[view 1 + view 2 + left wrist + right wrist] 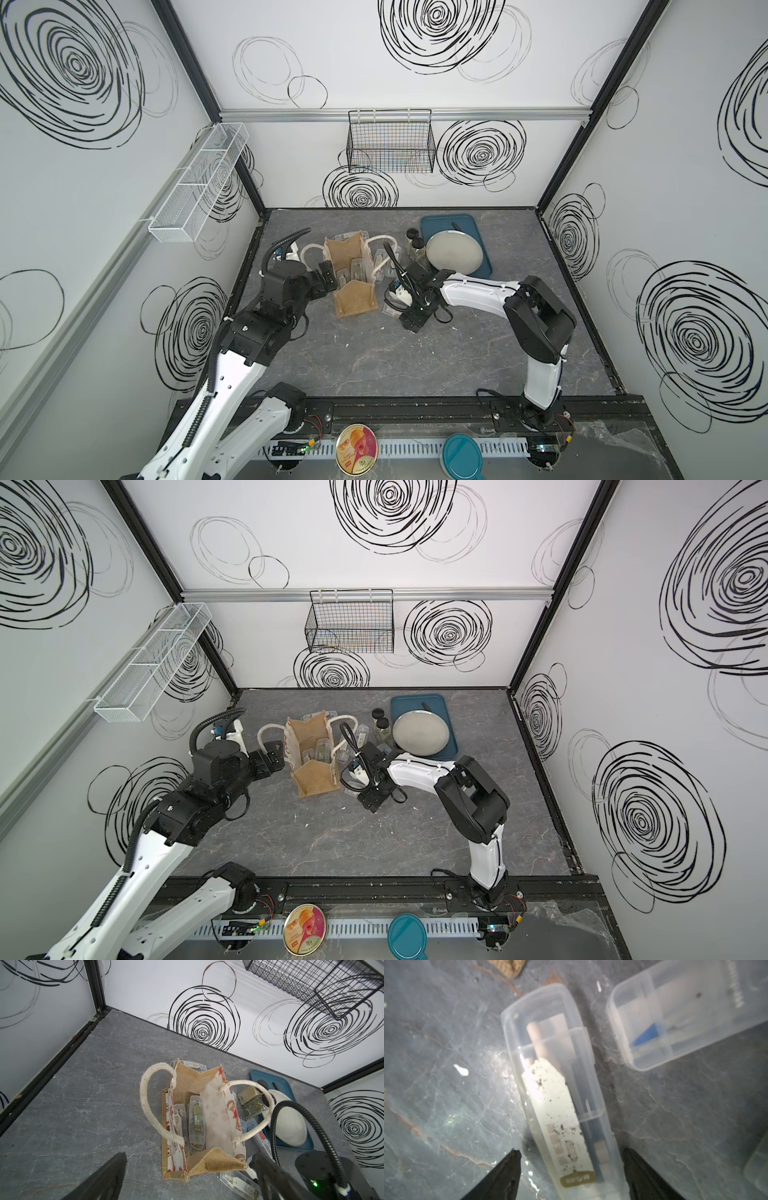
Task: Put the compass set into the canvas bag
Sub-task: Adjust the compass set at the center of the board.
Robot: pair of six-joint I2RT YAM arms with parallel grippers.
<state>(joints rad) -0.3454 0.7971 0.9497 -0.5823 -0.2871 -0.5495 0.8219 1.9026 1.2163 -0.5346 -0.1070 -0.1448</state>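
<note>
The canvas bag (353, 297) (209, 1159) stands open in the middle of the table, with several clear compass cases (196, 1122) inside it. Just right of the bag a clear compass set (556, 1084) lies flat on the table. My right gripper (569, 1153) points down over it with one finger on each side. A gap shows at one finger (508, 1167), so the gripper is open. My left gripper (188, 1180) is wide open at the bag's left side, holding nothing, and the bag stands clear beyond its fingers.
More clear cases (675, 1022) lie by the bag's right side. Behind the right arm are two spice jars (415, 245) and a blue tray (432, 224) carrying a grey plate (455, 251). A wire basket (390, 141) hangs on the back wall.
</note>
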